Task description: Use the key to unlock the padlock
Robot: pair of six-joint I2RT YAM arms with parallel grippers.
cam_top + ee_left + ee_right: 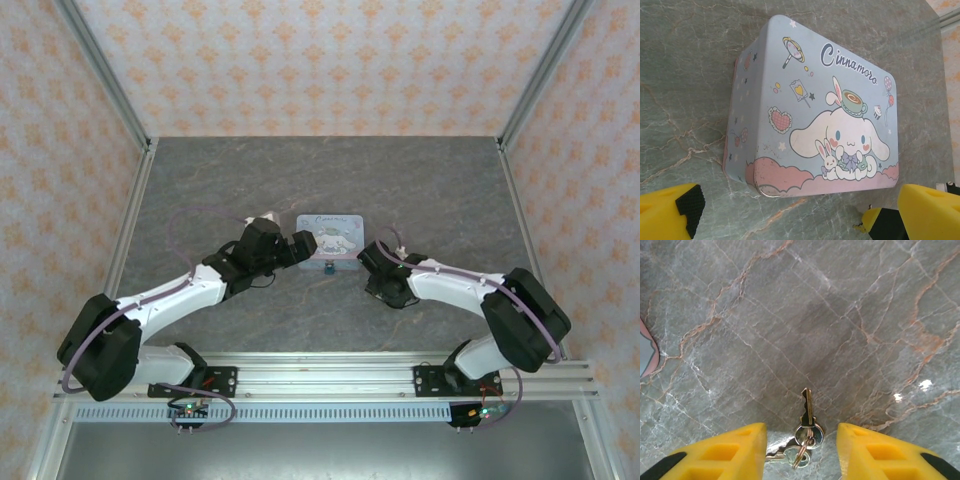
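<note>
One tin [820, 115], one padlock [329, 268] at its near edge. One key [807, 407] clear on a ring [801, 456], maybe a second. Flat on table [850, 315] between right gripper [800, 440] fingers, spread apart. Left gripper [797, 212] spread too, near side of the tin.

Pale blue tin [815, 115], pink clouds, white cartoon pup; grey orange-veined marble table [840, 315]; silver key [807, 409]; yellow fingers [875, 452].

Bright, even, diffuse light; shadows are faint. Small glare spots glint on the marble table [865, 315]. The wrist views are sharp.
</note>
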